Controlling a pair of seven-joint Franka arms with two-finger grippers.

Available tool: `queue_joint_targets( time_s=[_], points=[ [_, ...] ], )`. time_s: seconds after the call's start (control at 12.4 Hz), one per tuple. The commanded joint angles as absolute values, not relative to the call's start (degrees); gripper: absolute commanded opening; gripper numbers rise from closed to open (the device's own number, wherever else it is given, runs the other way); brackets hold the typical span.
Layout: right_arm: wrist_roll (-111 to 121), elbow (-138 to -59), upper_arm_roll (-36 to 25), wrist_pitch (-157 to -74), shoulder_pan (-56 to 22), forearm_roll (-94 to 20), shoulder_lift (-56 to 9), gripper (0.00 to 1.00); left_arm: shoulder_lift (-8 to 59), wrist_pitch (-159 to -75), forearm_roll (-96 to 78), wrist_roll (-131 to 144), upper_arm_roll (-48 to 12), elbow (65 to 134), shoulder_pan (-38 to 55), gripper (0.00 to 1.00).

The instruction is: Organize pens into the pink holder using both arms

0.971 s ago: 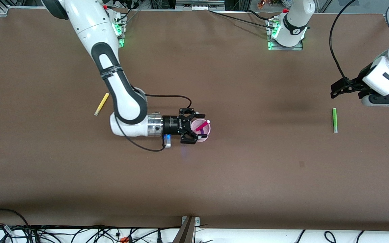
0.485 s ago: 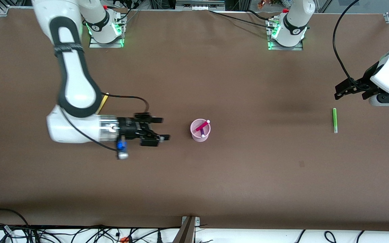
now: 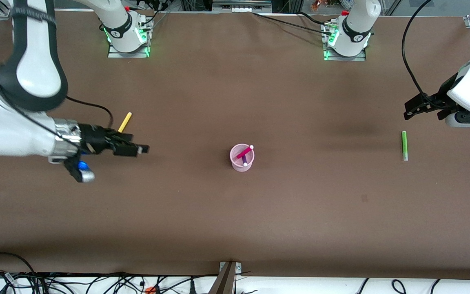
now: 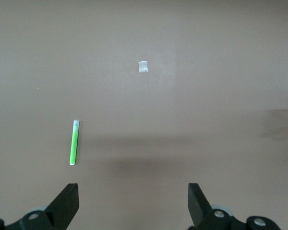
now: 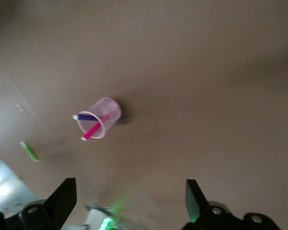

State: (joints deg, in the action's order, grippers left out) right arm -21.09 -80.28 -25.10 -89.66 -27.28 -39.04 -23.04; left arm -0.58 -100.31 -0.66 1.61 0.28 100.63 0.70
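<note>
The pink holder (image 3: 242, 162) stands upright mid-table with a magenta pen (image 3: 243, 153) and a dark purple pen (image 3: 244, 159) leaning inside it. The right wrist view shows the same holder (image 5: 109, 111) and both pens from afar. A yellow pen (image 3: 125, 121) lies flat toward the right arm's end. My right gripper (image 3: 139, 148) passes open and empty high over it, partly covering its lower end. A green pen (image 3: 404, 145) lies flat toward the left arm's end. My left gripper (image 3: 407, 111) hangs open and empty over the table near it. In the left wrist view the green pen (image 4: 74, 143) lies ahead of the left gripper (image 4: 133, 201).
Both arm bases (image 3: 127, 34) (image 3: 346, 38) stand along the table's edge farthest from the front camera. A small pale patch (image 4: 143, 67) marks the brown tabletop. Cables trail off the edge nearest the front camera.
The right gripper pulled away from the holder, open, and swung toward the right arm's end, still moving as it passes high over the yellow pen. The left gripper barely shifted. The pens in the holder stayed put.
</note>
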Motion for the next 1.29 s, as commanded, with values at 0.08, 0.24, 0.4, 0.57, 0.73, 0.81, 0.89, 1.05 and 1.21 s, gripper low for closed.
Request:
queue_joint_targets(
  time_s=[0.08,0.24,0.4,0.57,0.73,0.81,0.89,1.05,1.21],
  points=[
    [-15.48,-89.72,-23.65,-89.21,-28.74,-20.80,-8.21,1.00,-1.23,-98.17,-1.05,0.53,0.09,99.93,0.79,1.00],
    [-15.38,-92.10,-20.23,-89.21,-28.74,-10.07,-2.49,1.00,-1.23,-98.17,-1.05,0.61,0.00,99.84,1.14,1.00],
    [-15.38,-95.17,-19.60,-89.12,-28.74,-6.86,1.65,1.00,-1.23,-98.17,-1.05,0.61,-0.09,99.41,1.49,1.00],
    [-14.07,-95.80,-20.12,-88.42,-28.65,-3.89,3.60,1.00,-1.14,-98.09,-0.97,0.61,-0.70,98.96,1.49,1.00],
    [-9.86,-94.32,-18.38,-87.98,-24.21,-2.90,2.73,1.00,-1.14,-98.09,-0.44,0.88,-0.79,98.79,1.49,1.00],
    [-9.76,-94.13,-13.50,-87.89,-17.99,-3.51,2.03,1.00,-1.14,-98.00,-0.35,0.97,-0.88,98.79,1.49,1.00],
    [-9.84,-94.04,-7.18,-86.76,-11.84,-3.52,2.20,1.00,-1.23,-97.82,-0.26,0.88,-0.88,98.79,1.49,1.00],
    [-10.37,-94.74,-0.11,-85.78,-6.17,-3.25,3.77,1.00,-1.14,-97.91,-0.18,0.97,-1.58,98.79,1.49,1.00],
    [-9.33,-94.75,0.09,-86.39,-5.80,-2.38,3.96,1.00,-1.05,-97.65,0.52,0.97,-2.02,98.79,1.49,1.00]
  ],
)
